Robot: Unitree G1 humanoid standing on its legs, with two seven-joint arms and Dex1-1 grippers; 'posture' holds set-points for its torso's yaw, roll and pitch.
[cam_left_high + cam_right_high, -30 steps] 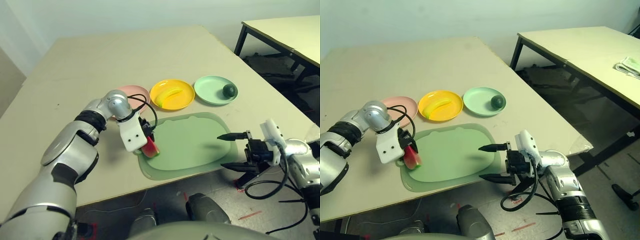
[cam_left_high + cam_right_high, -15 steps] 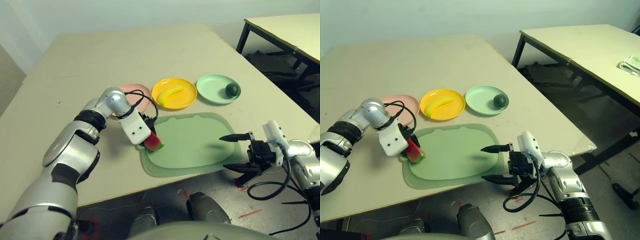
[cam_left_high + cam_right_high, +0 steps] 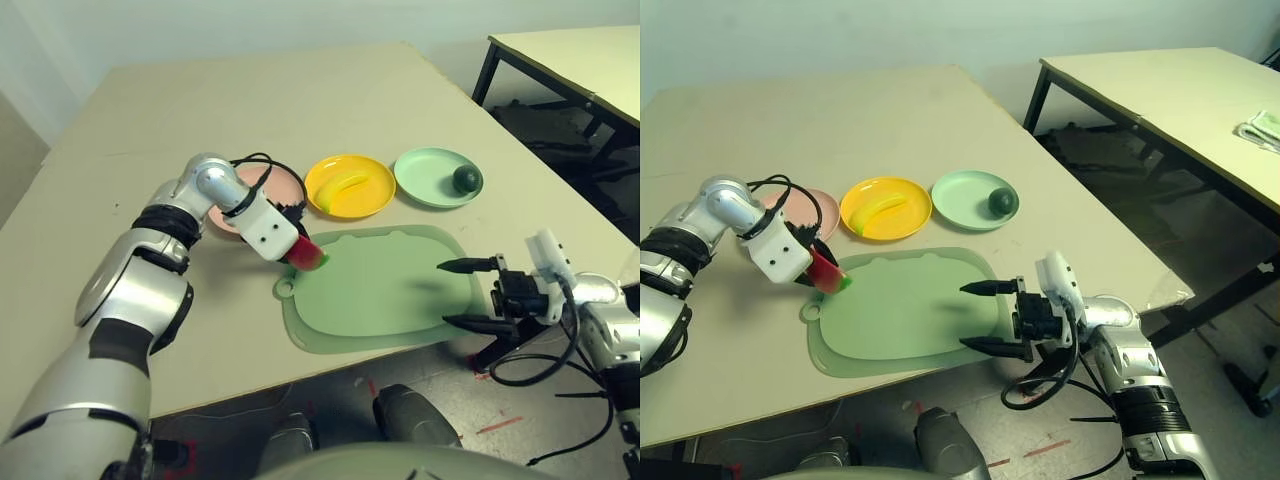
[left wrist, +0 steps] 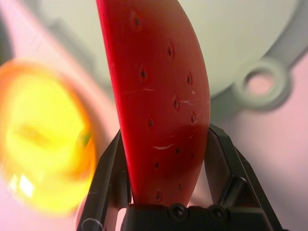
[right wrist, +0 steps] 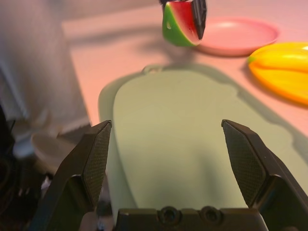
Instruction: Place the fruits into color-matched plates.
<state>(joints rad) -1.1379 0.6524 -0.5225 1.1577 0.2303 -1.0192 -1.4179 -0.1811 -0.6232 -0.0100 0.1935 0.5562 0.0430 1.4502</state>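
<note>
Pink plate (image 3: 288, 181): no fruit seen in its visible part; its filling is left to do. Watermelon wedge (image 4: 166, 101): clamped between the closed left fingers (image 4: 219, 159), jutting beyond their tips, raised near the mat's (image 3: 385, 290) ring tab. Yellow plate (image 3: 378, 198): banana (image 3: 342, 187) inside, done. Green plate (image 3: 425, 190): avocado (image 3: 467, 179) inside, done. Right fingers (image 5: 248, 161): wide apart, empty, near the mat's other end.

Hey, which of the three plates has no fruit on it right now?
The pale pink plate, leftmost of the row; the yellow plate holds the banana, the mint green one the avocado.
</note>
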